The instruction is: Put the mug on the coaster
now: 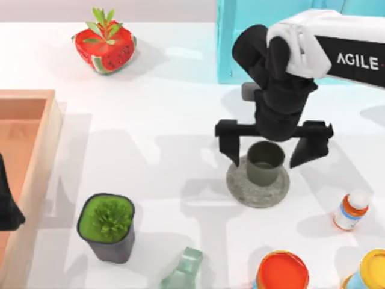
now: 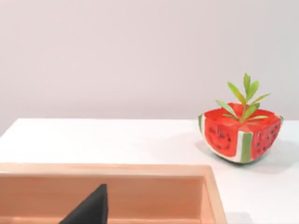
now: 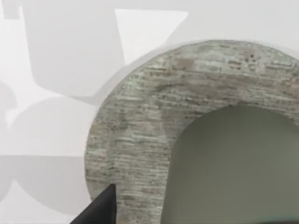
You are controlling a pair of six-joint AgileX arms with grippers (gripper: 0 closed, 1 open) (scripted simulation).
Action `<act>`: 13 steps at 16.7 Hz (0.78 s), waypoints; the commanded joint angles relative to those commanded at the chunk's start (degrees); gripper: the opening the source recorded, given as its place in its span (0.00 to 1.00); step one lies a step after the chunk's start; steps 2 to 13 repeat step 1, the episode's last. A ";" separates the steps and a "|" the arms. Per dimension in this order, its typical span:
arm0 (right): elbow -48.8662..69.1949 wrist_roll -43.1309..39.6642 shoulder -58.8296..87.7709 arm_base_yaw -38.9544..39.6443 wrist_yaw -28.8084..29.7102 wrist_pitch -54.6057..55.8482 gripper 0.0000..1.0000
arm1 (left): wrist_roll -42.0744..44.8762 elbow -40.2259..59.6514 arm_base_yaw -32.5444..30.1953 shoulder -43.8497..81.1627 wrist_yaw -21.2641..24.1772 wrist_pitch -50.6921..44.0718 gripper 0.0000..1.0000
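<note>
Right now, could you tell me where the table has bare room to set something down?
The wide patch between the watermelon planter, wooden tray and coaster is free. It is crowded around the mug, right gripper and cans.

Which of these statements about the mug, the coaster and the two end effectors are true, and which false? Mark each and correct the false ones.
1. The mug stands on the coaster. True.
2. The right end effector is shut on the mug. False: its fingers are spread open on either side of it.
3. The left end effector is over the wooden tray at the table's left edge. True.
4. The mug lies on its side. False: it stands upright, opening upward.
5. The coaster is narrower than the mug. False: it is wider.
</note>
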 joint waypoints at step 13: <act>0.00 0.00 0.00 0.00 0.00 0.00 1.00 | 0.00 0.00 0.00 0.00 0.00 0.00 1.00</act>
